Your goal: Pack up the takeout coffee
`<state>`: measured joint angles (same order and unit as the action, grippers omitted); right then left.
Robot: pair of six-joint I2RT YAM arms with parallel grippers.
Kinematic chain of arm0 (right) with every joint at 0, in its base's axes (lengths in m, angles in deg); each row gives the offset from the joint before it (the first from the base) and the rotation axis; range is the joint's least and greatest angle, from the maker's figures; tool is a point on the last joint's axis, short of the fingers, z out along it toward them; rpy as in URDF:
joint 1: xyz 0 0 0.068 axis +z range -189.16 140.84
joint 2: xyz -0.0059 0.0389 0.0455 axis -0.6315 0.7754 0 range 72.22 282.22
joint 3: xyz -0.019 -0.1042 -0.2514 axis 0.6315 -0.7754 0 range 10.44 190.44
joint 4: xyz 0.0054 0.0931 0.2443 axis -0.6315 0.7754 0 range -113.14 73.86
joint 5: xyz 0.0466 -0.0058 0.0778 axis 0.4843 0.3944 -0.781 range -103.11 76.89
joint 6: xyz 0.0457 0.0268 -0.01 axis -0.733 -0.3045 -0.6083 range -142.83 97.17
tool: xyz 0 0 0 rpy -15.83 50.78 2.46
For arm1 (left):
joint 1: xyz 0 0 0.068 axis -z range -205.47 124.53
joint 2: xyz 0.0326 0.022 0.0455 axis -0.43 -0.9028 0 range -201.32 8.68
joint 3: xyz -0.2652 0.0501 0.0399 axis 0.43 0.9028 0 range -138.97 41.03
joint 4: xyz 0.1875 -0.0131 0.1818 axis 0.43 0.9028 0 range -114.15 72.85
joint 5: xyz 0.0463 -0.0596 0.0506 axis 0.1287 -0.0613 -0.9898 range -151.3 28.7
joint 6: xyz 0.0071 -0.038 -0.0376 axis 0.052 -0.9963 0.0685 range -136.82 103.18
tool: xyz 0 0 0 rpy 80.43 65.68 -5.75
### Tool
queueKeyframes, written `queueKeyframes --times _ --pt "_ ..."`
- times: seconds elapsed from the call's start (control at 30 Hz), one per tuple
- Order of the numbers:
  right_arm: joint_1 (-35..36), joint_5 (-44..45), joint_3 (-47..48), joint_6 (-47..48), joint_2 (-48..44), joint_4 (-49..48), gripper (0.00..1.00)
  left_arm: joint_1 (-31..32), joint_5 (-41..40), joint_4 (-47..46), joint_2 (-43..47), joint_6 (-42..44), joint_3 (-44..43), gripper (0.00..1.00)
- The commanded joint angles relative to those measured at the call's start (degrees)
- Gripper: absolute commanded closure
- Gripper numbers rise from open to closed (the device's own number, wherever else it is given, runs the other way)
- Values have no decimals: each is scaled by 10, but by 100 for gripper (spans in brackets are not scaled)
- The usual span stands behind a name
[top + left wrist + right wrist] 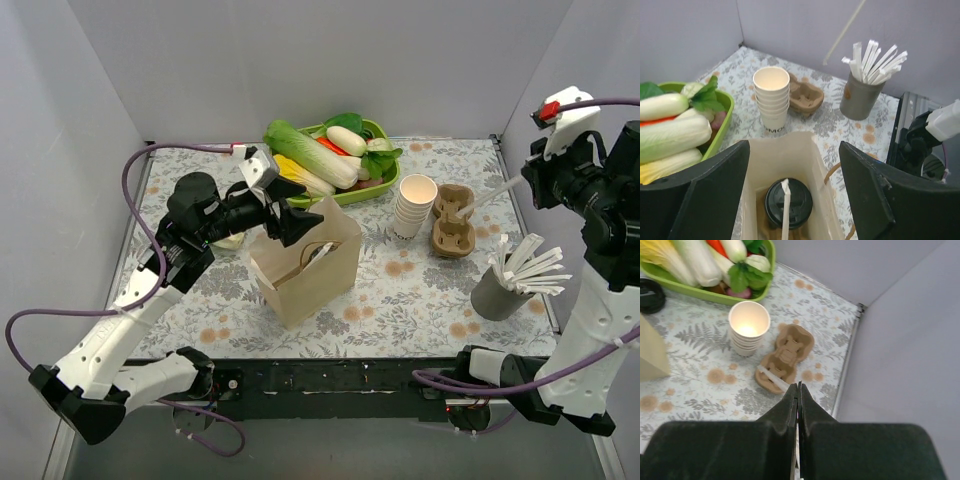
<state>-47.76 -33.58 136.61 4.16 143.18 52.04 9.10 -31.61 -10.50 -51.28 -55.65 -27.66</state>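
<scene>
The takeout coffee [788,202], a cup with a round black lid, stands upright at the bottom of the open brown paper bag [305,270]. A paper-wrapped straw [785,212] lies across its lid. My left gripper [290,222] hangs over the bag's mouth, open, its fingers [715,190] spread wide on either side with nothing between them. My right gripper [528,178] is raised at the far right, shut on a thin white wrapped straw [495,195] that sticks out toward the cup carrier.
A green tray [385,180] of vegetables sits at the back. A stack of lidless cream cups [414,205] and a brown pulp cup carrier [452,220] stand right of the bag. A grey cup of wrapped straws [500,290] is near the right edge. Black lids [650,295] lie beside the tray.
</scene>
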Motion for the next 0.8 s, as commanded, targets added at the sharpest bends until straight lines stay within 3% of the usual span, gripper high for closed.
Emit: queueKeyframes --times 0.0,0.13,0.4,0.77 --pt "1 169 4 22 -25 -2 99 -1 30 -92 20 -20 21 27" --pt "1 247 -9 52 -53 -3 99 -3 37 -133 15 -35 35 26" --pt "1 310 -108 109 -122 -3 99 -34 79 -199 -16 -77 40 25" --pt "1 272 -288 115 -146 -7 99 -68 107 -222 -52 -97 22 25"
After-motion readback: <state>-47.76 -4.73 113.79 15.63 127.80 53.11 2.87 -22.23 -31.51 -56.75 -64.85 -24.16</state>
